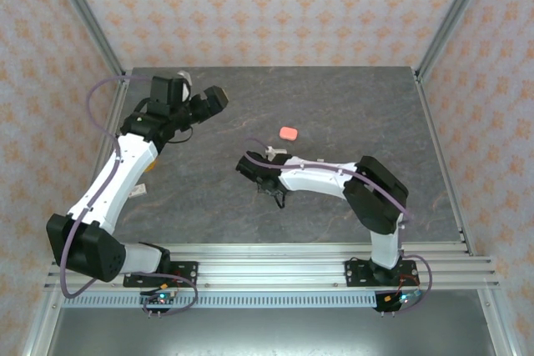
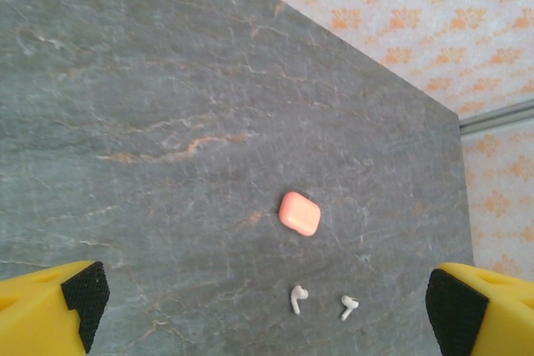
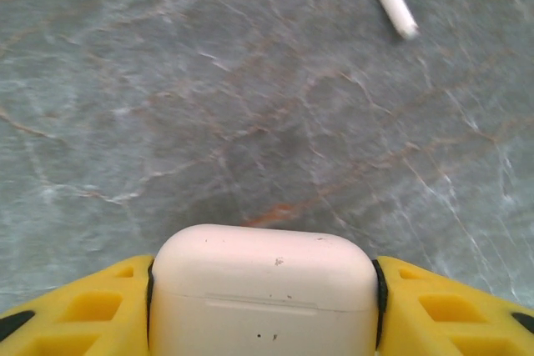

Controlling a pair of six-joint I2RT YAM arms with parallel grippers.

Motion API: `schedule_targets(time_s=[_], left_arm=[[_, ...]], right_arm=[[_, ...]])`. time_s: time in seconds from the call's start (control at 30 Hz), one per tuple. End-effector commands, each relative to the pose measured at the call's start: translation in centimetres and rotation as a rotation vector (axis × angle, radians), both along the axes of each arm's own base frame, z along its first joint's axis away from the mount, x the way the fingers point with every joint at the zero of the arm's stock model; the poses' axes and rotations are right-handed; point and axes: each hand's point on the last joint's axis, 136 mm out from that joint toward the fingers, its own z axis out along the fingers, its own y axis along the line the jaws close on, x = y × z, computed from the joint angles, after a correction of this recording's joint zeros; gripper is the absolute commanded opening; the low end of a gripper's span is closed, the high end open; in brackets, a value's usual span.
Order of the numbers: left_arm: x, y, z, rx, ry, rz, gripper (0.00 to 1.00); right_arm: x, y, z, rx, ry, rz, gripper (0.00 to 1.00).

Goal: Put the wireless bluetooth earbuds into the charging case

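The table [image 1: 334, 106] is grey, stone-patterned with thin rust veins. The walls [image 1: 275, 6] are pale with an orange floral print. Mid frame in the left wrist view lies a salmon-pink case [image 2: 299, 213], with 2 white earbuds [image 2: 298, 298] below it. The white case [image 3: 264, 293] (faintly speckled) sits between yellow fingers [image 3: 75, 314]. The pads [image 2: 83, 298] are black.

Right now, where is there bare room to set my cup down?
Bare: the far right corner of the table, beyond the pink case, and the near middle between the left arm and right arm. Crowded: the centre, where the right hand grips a white case near the white earbuds.
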Motion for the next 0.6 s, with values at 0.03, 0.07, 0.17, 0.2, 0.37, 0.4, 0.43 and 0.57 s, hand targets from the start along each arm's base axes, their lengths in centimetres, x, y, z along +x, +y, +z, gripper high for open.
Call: schedule_targets(time_s=[0.03,0.07,0.17,0.2,0.37,0.4,0.43,0.57], left_arm=[[0.7,-1.0,-1.9,-0.011,0.009,0.028,1.0],[0.6,-1.3,-2.5,-0.012,0.019,0.025,1.0],[0.4,-2.0,-4.1,-0.014,0.042,0.017,1.0],[0.3,-2.2,-4.7,-0.014,0.051,0.013,1.0],[0.0,-3.1,-7.5,-0.008,0.094,-0.006,1.0],[-0.1,-3.2,-8.0,-0.01,0.104,-0.008,1.0],[-0.2,-3.3,-8.6,-0.011,0.113,-0.01,1.0],[-0.3,-3.8,-10.8,-0.033,0.14,-0.012,1.0]], right_arm=[[0.0,-1.1,1.2,0.056,-0.053,-0.121,0.54],[-0.1,-1.2,1.3,0.061,-0.057,-0.13,0.54],[0.1,-1.7,1.7,0.067,-0.068,-0.159,0.54],[0.2,-1.9,1.8,0.07,-0.071,-0.171,0.54],[0.9,-3.3,3.3,0.111,-0.102,-0.226,0.53],[1.1,-3.7,3.6,0.119,-0.107,-0.235,0.54],[1.3,-4.2,3.9,0.124,-0.112,-0.247,0.54],[2.1,-6.0,4.5,0.147,-0.12,-0.29,0.54]])
